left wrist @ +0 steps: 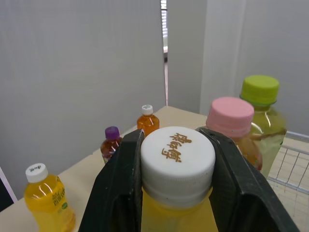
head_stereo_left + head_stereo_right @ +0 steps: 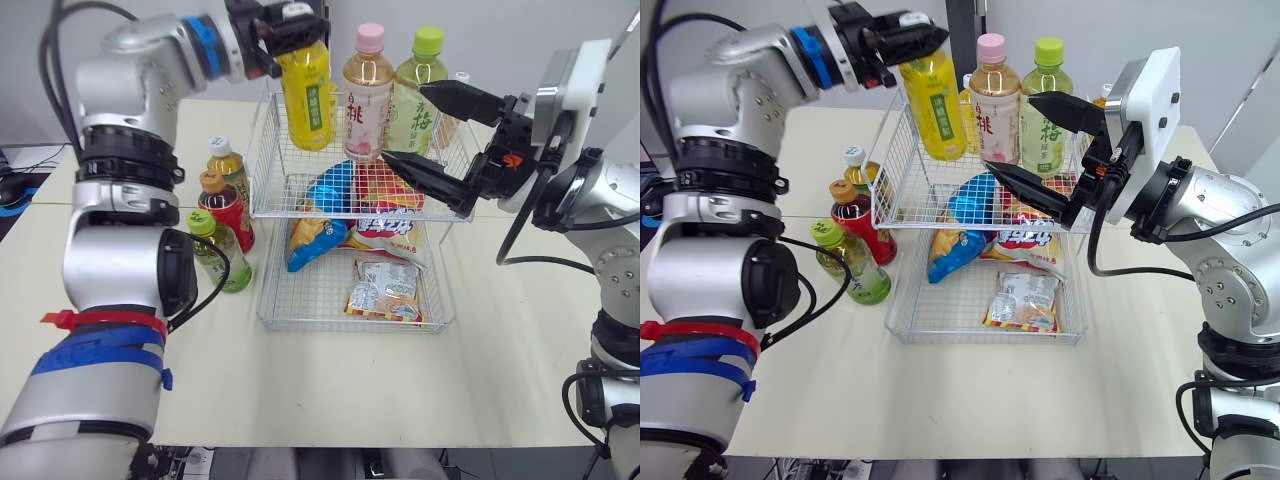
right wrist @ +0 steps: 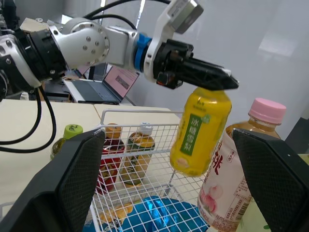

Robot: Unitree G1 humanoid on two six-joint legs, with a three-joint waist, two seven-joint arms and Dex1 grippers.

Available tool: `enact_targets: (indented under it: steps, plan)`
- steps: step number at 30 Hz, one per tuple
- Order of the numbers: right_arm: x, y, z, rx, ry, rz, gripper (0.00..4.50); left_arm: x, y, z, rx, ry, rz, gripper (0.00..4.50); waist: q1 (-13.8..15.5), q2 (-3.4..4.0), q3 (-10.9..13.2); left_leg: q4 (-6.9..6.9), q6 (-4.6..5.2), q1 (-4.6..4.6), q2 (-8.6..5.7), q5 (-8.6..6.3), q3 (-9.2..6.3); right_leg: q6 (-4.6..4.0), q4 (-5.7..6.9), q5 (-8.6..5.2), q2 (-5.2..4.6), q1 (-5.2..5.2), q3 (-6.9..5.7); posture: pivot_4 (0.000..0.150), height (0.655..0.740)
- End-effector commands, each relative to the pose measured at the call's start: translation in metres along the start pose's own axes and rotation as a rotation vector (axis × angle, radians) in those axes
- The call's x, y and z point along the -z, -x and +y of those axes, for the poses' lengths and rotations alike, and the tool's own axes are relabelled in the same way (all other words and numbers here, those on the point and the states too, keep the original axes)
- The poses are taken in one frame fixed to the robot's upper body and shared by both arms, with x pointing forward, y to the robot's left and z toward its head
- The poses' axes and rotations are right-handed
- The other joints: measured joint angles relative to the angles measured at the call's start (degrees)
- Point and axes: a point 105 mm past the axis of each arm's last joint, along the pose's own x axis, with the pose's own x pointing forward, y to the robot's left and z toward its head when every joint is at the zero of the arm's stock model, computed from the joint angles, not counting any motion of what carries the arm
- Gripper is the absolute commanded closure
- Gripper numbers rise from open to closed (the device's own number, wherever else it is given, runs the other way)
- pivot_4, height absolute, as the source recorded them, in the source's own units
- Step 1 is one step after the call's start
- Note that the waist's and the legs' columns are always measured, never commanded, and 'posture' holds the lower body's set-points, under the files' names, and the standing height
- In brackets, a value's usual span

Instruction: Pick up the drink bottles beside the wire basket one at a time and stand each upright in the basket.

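My left gripper (image 2: 297,32) is shut on the white cap (image 1: 177,157) of a yellow drink bottle (image 2: 308,95). The bottle hangs upright over the back left corner of the wire basket (image 2: 340,327). A pink-capped bottle (image 2: 367,95) and a green-capped bottle (image 2: 420,90) stand upright at the basket's back. My right gripper (image 2: 405,123) is open over the basket's right side, just in front of the green-capped bottle. Three bottles stand left of the basket: a white-capped one (image 2: 228,165), a red one (image 2: 225,210) and a green one (image 2: 218,255).
Snack packets (image 2: 385,290) and a blue bag (image 2: 320,215) lie in the basket. Several small bottles (image 1: 147,121) stand on the table behind the basket. Bare tabletop (image 2: 330,390) lies in front of the basket.
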Motion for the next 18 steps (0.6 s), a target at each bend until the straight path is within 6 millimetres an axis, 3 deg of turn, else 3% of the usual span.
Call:
enact_targets:
  steps: [1, 13, 18]
  plan:
    - [-0.013, 0.003, -0.001, 0.011, 0.047, -0.028, 0.0, -0.026, -0.005, -0.003, -0.004, -0.067, -0.097, 3.15, 0.1, 0.0, 0.0, 0.0, 0.0, 0.0, -0.01, 0.0, 0.0, 0.0, 0.0, 0.0, -0.01, 0.0, 0.0, 0.15, 0.74]
    - [-0.011, 0.001, -0.002, 0.022, 0.045, -0.018, 0.0, -0.011, -0.013, -0.005, 0.029, -0.003, -0.092, 3.15, 0.1, 0.01, 0.0, 0.03, 0.0, 0.02, -0.03, 0.0, -0.01, 0.0, 0.04, 0.0, 0.0, 0.03, 0.0, 0.15, 0.74]
    - [-0.01, 0.001, -0.003, 0.018, 0.041, -0.018, 0.0, -0.018, -0.005, -0.002, 0.026, 0.005, -0.106, 1.52, 0.0, 0.01, 0.0, 0.03, 0.0, 0.02, -0.03, 0.0, -0.02, 0.0, 0.05, 0.0, 0.0, 0.03, -0.01, 0.15, 0.74]
